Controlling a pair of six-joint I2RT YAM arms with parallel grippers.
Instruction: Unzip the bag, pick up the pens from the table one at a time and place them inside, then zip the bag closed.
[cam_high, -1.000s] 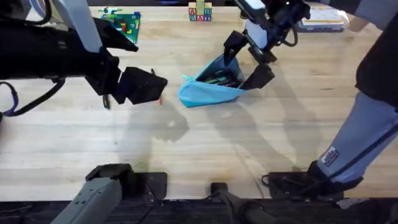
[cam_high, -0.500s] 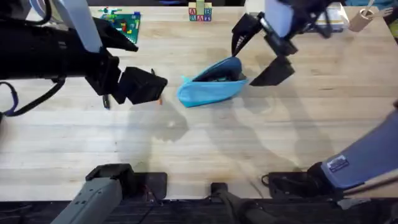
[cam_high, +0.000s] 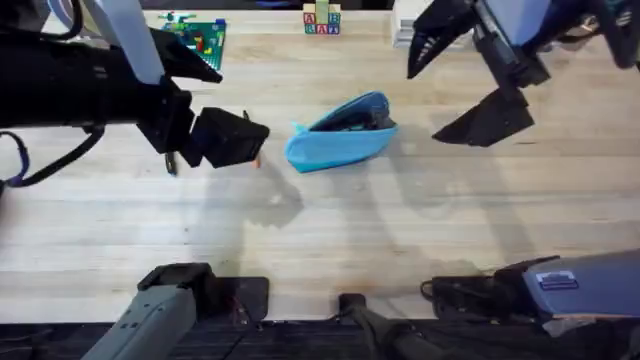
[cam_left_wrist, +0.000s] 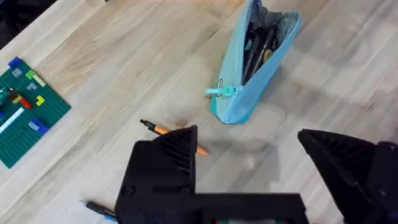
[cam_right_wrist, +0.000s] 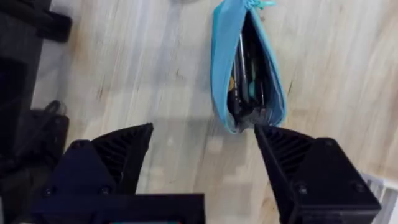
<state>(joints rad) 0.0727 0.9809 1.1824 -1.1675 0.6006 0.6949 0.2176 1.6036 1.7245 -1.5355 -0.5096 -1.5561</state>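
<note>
a green lego plate lies at the far left, with small coloured bricks stuck on it; from the left wrist it shows again with blue, yellow and red pieces. lettered blocks are stacked at the far edge near the middle. a flat pale thing, perhaps a book, lies farther right along the far edge, partly hidden.

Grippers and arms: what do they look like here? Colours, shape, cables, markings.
Both grippers are black: the left gripper and right gripper each have two wedge-shaped fingers with ribbed faces. The left arm has a bulky black body, a pale grey link and a black cable looping beneath. The right arm's lower link is grey with a small label.
</note>
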